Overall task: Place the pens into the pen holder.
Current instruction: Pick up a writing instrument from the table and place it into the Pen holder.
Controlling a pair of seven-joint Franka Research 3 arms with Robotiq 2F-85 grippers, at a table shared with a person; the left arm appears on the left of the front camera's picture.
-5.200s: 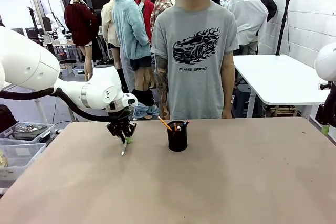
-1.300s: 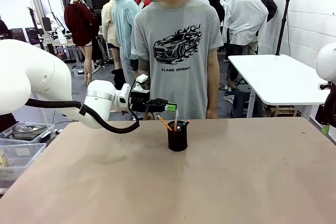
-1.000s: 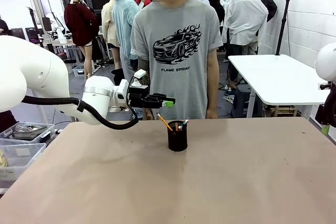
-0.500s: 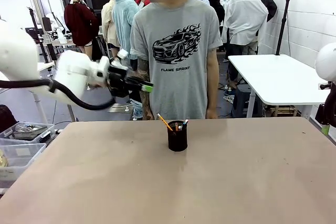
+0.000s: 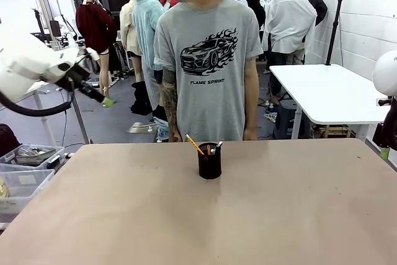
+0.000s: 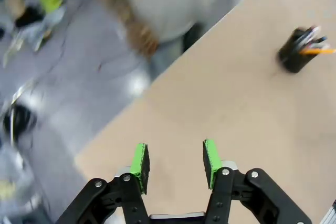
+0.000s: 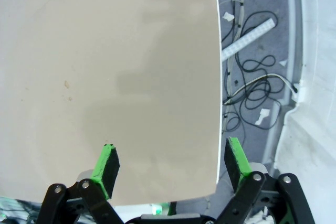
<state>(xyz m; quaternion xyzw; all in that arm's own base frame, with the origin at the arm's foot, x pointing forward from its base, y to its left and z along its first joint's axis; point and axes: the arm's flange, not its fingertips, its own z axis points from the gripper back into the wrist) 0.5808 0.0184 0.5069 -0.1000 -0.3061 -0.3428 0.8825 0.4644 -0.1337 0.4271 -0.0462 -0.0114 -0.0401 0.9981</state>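
The black mesh pen holder [image 5: 209, 161] stands near the far middle of the table, with the pens [image 5: 205, 148] upright inside it: an orange-yellow one leaning left, a pale one and a dark one with a red tip. In the left wrist view the pen holder [image 6: 297, 54] lies at the upper right, pens [image 6: 315, 40] poking out. My left gripper [image 5: 102, 98] is raised high at the far left, off the table edge; its fingers [image 6: 139, 161] stand open and empty. My right gripper [image 7: 170, 164] is open over the table's edge, holding nothing.
A person in a grey T-shirt [image 5: 208, 60] stands at the far side behind the holder. Plastic bins [image 5: 22, 166] sit beside the table's left edge. A white table [image 5: 329, 91] stands at the back right. Cables [image 7: 257, 93] lie on the floor by the table edge.
My left arm has swung away from above the pen holder, up and to the far left, gripper empty. Five seconds ago it held the pale pen at the table's left; that pen now stands in the holder.
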